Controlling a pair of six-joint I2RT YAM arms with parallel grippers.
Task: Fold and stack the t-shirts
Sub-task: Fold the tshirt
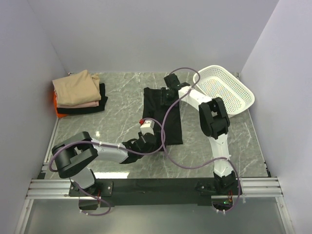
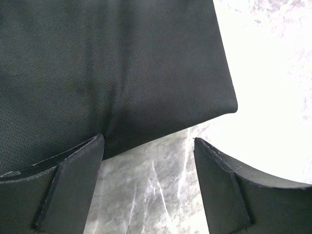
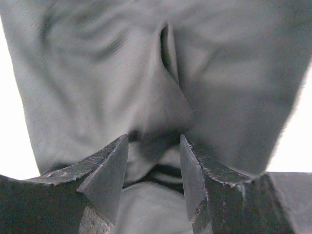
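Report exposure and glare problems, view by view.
Top external: even light, sharp, two glare spots on the marble table. Left wrist: table blown out white, black t-shirt weave crisp. Right wrist: t-shirt washed to grey, corners clipped white.

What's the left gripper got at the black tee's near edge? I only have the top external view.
Observer: Nothing. The left gripper is open. Bare table shows between the jaws, and the black t-shirt edge lies right at their tips.
Operator: Right one clamped at the far end?
Observer: No. The right gripper straddles a raised pucker of cloth with its jaws apart.
Operator: Near corner flat?
Observer: Yes, in the left wrist view it lies smooth on the table, no curl.
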